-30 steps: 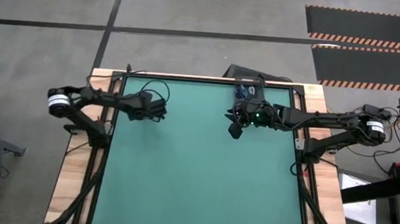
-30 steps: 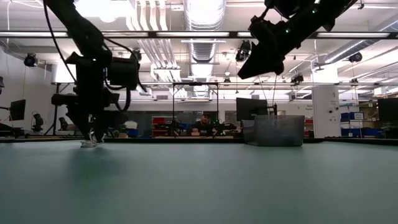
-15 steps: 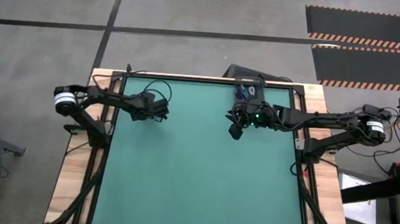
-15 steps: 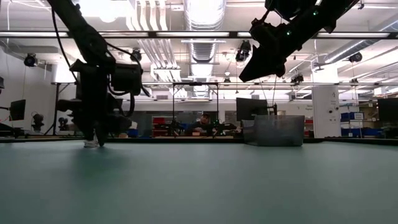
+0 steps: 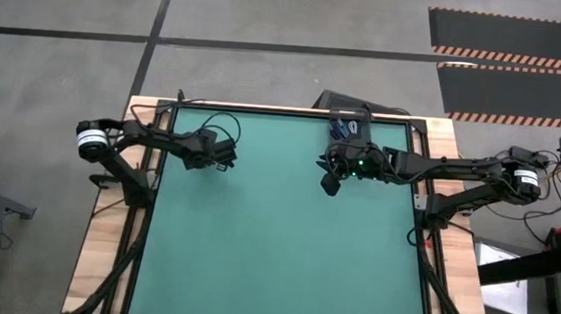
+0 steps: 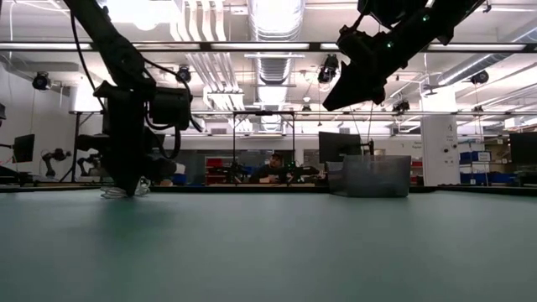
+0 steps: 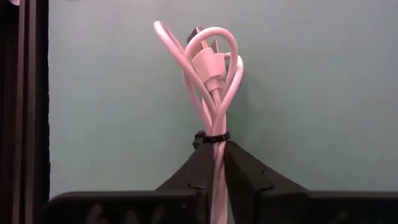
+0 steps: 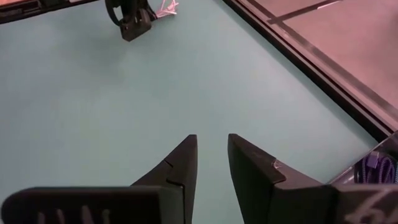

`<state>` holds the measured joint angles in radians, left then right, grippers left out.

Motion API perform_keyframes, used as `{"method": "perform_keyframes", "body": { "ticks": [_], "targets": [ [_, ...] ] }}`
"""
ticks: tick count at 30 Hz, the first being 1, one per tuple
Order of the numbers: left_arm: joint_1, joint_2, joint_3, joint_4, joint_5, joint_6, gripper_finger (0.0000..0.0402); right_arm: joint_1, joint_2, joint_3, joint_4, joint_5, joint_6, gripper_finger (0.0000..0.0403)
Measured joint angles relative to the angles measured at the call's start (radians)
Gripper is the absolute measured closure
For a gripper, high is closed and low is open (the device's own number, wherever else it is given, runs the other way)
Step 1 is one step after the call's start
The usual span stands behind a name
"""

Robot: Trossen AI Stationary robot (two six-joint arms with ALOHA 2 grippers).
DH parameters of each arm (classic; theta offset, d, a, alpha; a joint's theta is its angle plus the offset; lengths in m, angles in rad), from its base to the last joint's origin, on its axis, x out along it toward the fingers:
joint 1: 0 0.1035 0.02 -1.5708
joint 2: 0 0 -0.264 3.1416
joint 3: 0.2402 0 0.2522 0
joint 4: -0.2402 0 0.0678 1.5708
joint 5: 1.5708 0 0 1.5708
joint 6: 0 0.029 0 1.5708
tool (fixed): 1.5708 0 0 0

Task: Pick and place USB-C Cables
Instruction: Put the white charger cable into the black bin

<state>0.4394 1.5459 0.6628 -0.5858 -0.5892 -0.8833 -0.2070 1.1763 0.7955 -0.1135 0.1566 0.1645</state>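
left claw (image 7: 213, 163) pinching white cable (image 7: 211, 68) | right claw (image 8: 211, 155) aloft, seemingly empty

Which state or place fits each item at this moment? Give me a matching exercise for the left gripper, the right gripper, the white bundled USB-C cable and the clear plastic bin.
Column 1:
1. left gripper
2. right gripper
3. white bundled USB-C cable
4. clear plastic bin

Column 2:
A. stands at the green mat's far edge
B. hangs empty above the mat, fingers a little apart
C. pinched near its black tie, loops lying on the mat
D. down at the mat's far left, shut on a cable

Pairs: 1-D, 2-B, 3-C, 4-A
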Motion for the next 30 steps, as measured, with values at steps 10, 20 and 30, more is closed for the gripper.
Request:
{"method": "perform_keyframes", "body": {
  "ticks": [10, 20, 30],
  "targets": [
    [-0.024, -0.041, -0.003, 0.002, 0.004, 0.026, 0.0396, 0.01, 0.0, -0.024, 0.021, -0.002, 0.021, 0.032],
    [-0.167, -0.209, -0.003, 0.109, -0.049, 0.115, 0.0397, 0.033, 0.0, -0.15, 0.315, -0.103, -0.007, 0.033],
    [-0.347, -0.297, -0.019, 0.583, -0.05, 0.48, 0.0397, 0.036, 0.0, -0.318, 0.727, -0.244, -0.047, 0.0331]
  ]
}}
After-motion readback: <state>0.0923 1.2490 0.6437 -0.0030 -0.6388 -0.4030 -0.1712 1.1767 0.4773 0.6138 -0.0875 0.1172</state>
